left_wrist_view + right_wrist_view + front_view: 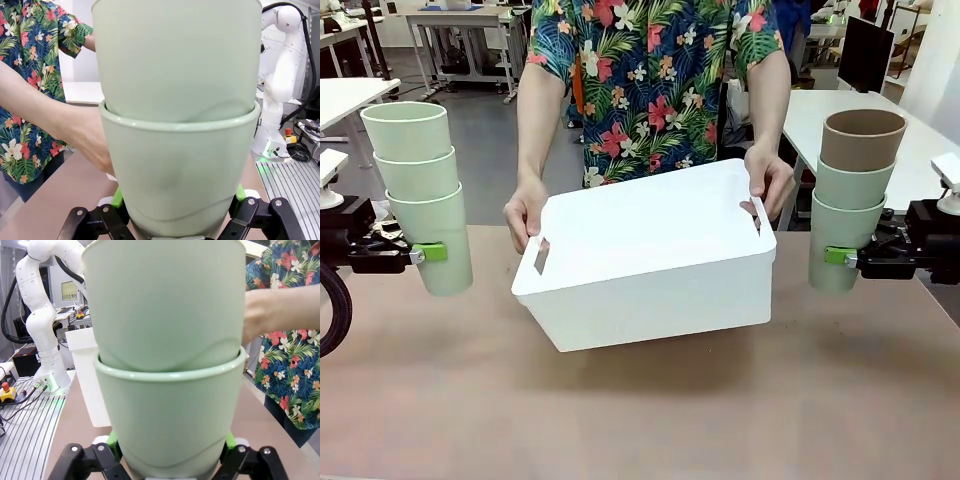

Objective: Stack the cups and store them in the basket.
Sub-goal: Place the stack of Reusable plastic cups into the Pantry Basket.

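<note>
The left gripper (436, 254) is squeezing the bottom cup of the left stack (420, 190). This stack is three green cups and it is hanging in the air at the left. The right gripper (840, 257) is squeezing the bottom cup of the right stack (852, 215), up in the air at the right. That stack is two green cups with the brown cup (863, 140) on top.

In the middle, a person is holding the basket (650, 280) up off the table (640, 420). It is tipping a bit. One hand (525, 212) is on the left end by a slot and the other hand (768, 178) is on the right end.

The cups are probably light and thin. They are stiff, but a hard squeeze could bend them. Their sides are smooth and get thinner toward the bottom, so a cup could slide down out of the pads. The top cups are only sitting inside the bottom one, so tipping a stack could spill them. Low on the bottom cup looks like a good place to hold, with the stack standing straight up.

The basket looks big, light and stiff. The slots are the easy places to grab it.
</note>
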`<state>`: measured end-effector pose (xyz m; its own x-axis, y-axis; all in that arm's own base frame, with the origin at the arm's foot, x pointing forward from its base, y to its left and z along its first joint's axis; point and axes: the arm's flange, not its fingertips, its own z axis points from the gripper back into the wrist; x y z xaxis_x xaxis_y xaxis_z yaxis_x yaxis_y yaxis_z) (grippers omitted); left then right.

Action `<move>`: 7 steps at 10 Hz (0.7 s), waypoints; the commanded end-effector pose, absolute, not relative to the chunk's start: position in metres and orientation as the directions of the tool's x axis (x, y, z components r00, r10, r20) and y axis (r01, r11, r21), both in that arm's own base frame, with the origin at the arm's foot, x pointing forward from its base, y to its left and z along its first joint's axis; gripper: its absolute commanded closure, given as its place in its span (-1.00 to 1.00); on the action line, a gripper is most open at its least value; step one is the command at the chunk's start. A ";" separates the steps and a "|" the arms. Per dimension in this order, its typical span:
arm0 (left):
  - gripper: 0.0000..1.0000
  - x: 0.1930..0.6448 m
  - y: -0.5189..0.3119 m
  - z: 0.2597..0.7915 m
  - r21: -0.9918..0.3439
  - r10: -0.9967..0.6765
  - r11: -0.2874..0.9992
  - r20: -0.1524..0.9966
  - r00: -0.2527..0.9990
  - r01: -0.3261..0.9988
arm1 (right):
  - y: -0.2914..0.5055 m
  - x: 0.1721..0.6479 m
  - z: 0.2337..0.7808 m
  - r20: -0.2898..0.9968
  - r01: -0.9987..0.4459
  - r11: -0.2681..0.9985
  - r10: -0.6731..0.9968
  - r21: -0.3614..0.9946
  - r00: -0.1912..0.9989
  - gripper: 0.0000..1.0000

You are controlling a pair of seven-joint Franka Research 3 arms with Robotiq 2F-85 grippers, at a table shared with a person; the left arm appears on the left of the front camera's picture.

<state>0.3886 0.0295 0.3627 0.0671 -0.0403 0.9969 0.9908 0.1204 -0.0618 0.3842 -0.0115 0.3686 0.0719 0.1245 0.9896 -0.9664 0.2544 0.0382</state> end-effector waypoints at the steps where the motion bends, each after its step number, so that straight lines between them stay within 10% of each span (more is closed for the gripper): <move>1: -0.74 0.388 0.030 0.366 -0.055 -0.032 0.118 0.998 0.059 0.991 | -0.011 0.384 0.372 0.990 -0.967 0.254 0.126 0.030 0.064 -0.71; 7: -0.74 0.383 0.026 0.381 -0.063 -0.048 0.127 0.996 0.069 0.990 | -0.011 0.384 0.372 0.990 -0.967 0.254 0.126 0.030 0.064 -0.71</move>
